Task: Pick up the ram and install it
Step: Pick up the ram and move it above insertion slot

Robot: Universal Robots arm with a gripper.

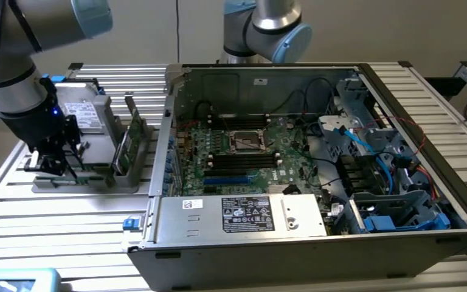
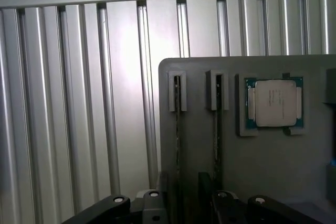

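My gripper (image 1: 49,165) hangs low over the near end of a grey holder (image 1: 95,182) at the exterior view's left. In the wrist view, two thin sticks stand on edge in the holder's narrow slots: one ram (image 2: 177,129) and a second stick (image 2: 217,129). My gripper (image 2: 186,208) is open, its dark fingers (image 2: 149,203) spread just above the holder. The first ram's edge runs in between them and the second lies close to the other finger. Nothing is gripped. The motherboard's long black slots (image 1: 242,162) lie inside the open computer case (image 1: 217,219).
A processor chip (image 2: 274,103) sits in a pocket of the holder beside the sticks. Two larger green cards (image 1: 124,149) stand upright in the holder's right side. Cables and drive cages (image 1: 379,182) crowd the case's right. A second arm (image 1: 266,30) stands behind the case.
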